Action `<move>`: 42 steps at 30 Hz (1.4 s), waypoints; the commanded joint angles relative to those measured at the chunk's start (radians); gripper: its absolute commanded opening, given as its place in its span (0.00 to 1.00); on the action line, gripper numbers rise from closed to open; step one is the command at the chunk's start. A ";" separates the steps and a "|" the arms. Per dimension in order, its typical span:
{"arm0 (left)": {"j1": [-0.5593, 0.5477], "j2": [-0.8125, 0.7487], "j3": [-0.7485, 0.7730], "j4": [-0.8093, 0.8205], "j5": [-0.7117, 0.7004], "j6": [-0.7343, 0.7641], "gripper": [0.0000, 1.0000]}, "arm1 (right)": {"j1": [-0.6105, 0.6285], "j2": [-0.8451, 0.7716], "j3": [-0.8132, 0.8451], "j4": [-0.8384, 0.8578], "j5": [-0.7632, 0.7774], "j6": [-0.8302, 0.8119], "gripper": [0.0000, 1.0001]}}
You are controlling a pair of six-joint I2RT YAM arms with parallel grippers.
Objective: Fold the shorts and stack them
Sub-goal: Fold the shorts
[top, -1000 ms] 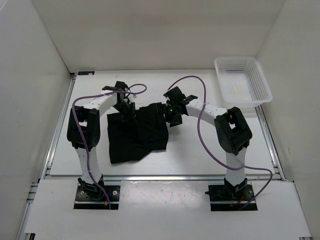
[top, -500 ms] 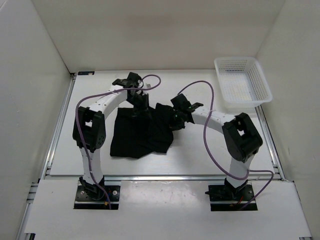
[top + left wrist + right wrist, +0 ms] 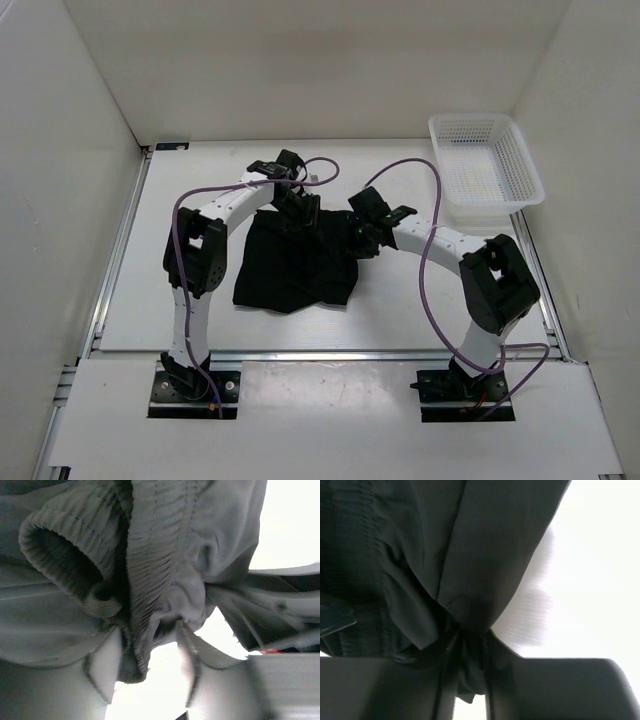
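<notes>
The pair of plain black soft fabric shorts (image 3: pixel 295 268) lies crumpled at the middle of the white table (image 3: pixel 150 300), its ribbed elastic waistband (image 3: pixel 150 555) bunched and gathered into tight pleats along the far edge, the rest spreading towards the near side in loose uneven folds.

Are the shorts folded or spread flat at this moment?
Neither: bunched. The shorts lie crumpled on the table, far edge gathered up at the left gripper and right gripper.

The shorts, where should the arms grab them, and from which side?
Probably grip the shorts by the ribbed waistband along their far edge, one corner each, coming down from above: it is the thickest hem, and the legs trail toward the near edge.
</notes>
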 commanded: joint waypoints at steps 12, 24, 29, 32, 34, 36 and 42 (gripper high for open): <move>-0.001 0.037 -0.006 0.001 -0.006 0.034 0.89 | -0.070 -0.253 -0.003 -0.115 0.111 -0.113 0.86; -0.041 0.068 0.028 0.012 0.001 0.023 0.11 | -0.243 -0.411 -0.052 -0.172 0.113 -0.142 0.88; -0.041 -0.010 0.069 -0.001 -0.024 -0.001 0.11 | -0.261 -0.449 -0.052 -0.190 0.113 -0.160 0.88; -0.032 -0.086 0.098 -0.057 -0.067 -0.020 0.11 | -0.283 -0.477 -0.052 -0.199 0.113 -0.170 0.88; 0.005 -0.127 0.098 -0.097 -0.067 -0.020 0.11 | -0.294 -0.477 -0.052 -0.211 0.113 -0.180 0.88; 0.026 -0.174 0.070 -0.106 -0.067 -0.029 0.11 | -0.294 -0.486 -0.052 -0.222 0.113 -0.190 0.88; 0.111 -0.285 -0.075 -0.116 -0.101 -0.029 0.11 | -0.315 -0.486 -0.052 -0.222 0.104 -0.210 0.90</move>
